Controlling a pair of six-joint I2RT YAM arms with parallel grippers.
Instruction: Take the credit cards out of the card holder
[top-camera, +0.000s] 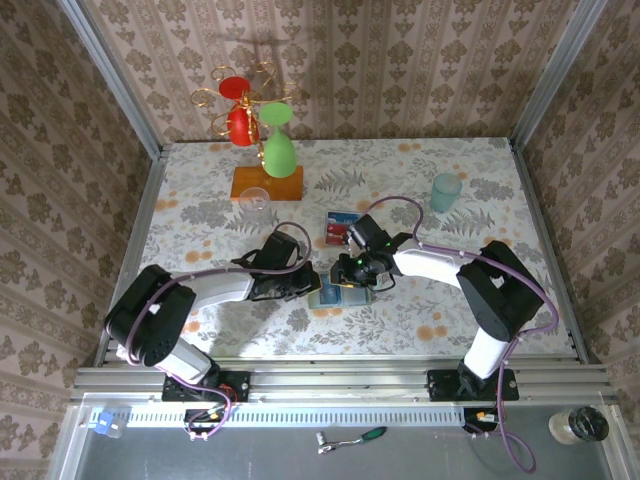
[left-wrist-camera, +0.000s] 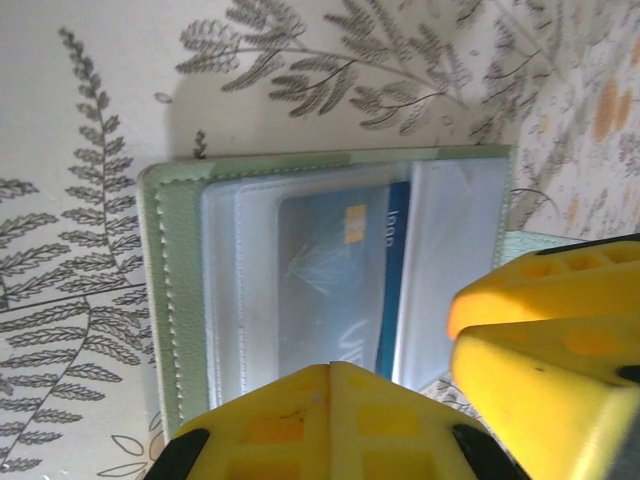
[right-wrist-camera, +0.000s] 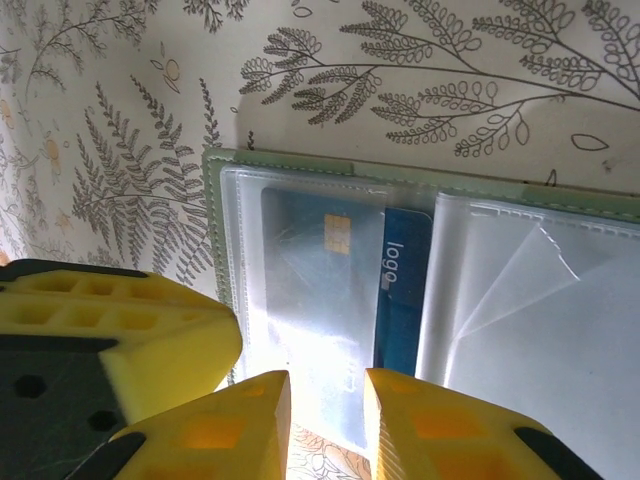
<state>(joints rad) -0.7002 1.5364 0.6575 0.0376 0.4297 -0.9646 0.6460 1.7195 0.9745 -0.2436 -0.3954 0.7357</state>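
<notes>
From the near-left base, left arm (top-camera: 190, 295) laid low, forearm slanting right toward mid-table, ending in the left gripper (top-camera: 303, 287) at the left edge of the card holder (top-camera: 335, 297). From the near-right base, right arm (top-camera: 470, 275) folded with its elbow out to the right, forearm running left, right gripper (top-camera: 347, 270) pitched down over the same holder from the far-right side. Both wrists close together, tips nearly meeting above the holder. Left fingers pressed together with no gap, tip over the holder's near edge in the left wrist view; impossible to tell whether bearing down on it or just above. Right fingers (right-wrist-camera: 245, 420) a little apart, a narrow slot between the yellow pads, set on either side of the bottom edge of a clear sleeve (right-wrist-camera: 300, 320). Nothing visibly clamped there, and contact with the sleeve not clear enough to judge. Card holder lying open and flat on the floral table (top-camera: 200, 215), pale green border outward, clear sleeves facing up. Inside one sleeve, a blue card (right-wrist-camera: 405, 290) with a gold chip, one dark-blue strip bare beside the sleeve's edge. Beyond the holder and just apart from it, red and blue cards (top-camera: 343, 228) flat on the table. Farther off, a teal cup (top-camera: 446, 190) to the right and an ornament stand (top-camera: 262, 140) at the back.
</notes>
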